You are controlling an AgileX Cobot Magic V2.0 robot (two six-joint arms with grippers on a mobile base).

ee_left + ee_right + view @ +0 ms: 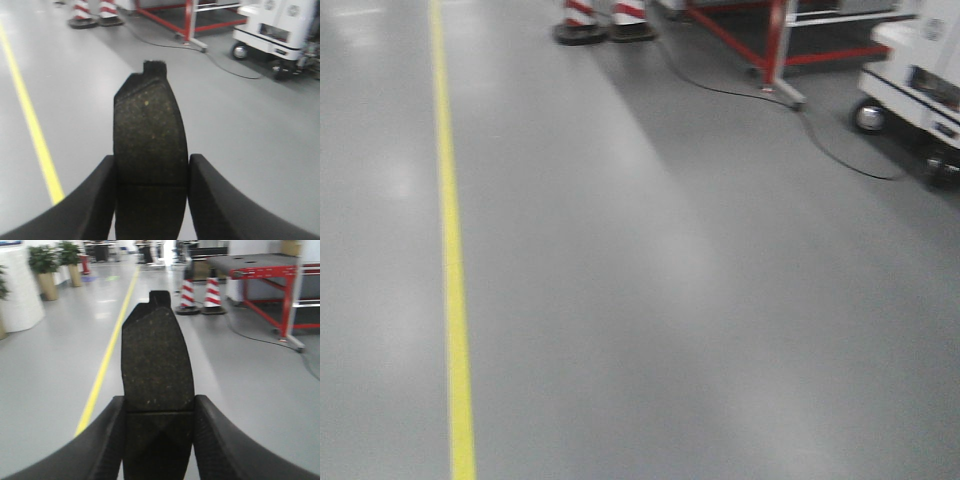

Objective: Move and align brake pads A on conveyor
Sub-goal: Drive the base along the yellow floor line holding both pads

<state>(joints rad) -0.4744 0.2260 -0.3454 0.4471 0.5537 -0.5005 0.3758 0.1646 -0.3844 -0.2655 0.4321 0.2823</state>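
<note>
Nearest, lower centre of the left wrist view: the left gripper is clamping the left brake pad by its long edges, friction face toward the camera, tab end pointing away. Lower centre of the right wrist view: the right gripper is gripping the right brake pad likewise. Both pads are hanging over bare floor; the conveyor is appearing in no view. I am judging slip the main risk: each pad is projecting well past the fingers, so a jolt could twist it loose. Farther off, a cable is trailing at upper right, where it could snag the base. Open room is lying mid-frame, bounded by the yellow line at left, striped cones at top, and a red frame and white cart at upper right.
</note>
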